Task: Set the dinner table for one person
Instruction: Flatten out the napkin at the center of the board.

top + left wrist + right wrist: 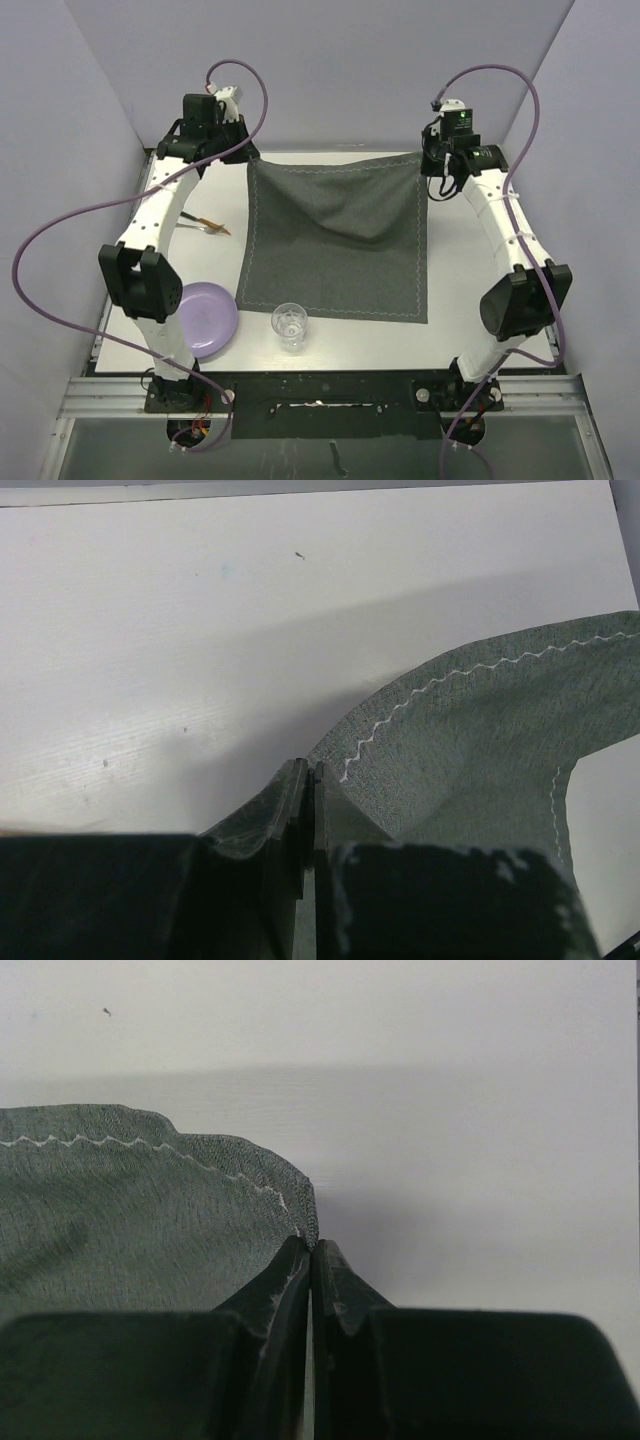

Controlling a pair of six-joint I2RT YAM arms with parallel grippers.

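The white dinner table (470, 290) carries a dark grey cloth placemat (335, 235) with white zigzag stitching, lying in the middle with its far edge lifted. My left gripper (244, 154) is shut on the placemat's far left corner. My right gripper (432, 176) is shut on its far right corner. In the left wrist view the cloth (480, 750) runs up into the closed gripper (312, 770). In the right wrist view the cloth's corner (120, 1220) is pinched at the gripper's tips (312, 1247), above the table (450, 1110).
A purple plate (205, 318) lies at the near left beside the left arm. A clear glass (290, 325) stands at the placemat's near edge. Cutlery (207, 225) lies at the left under the left arm. Grey walls enclose the table on three sides.
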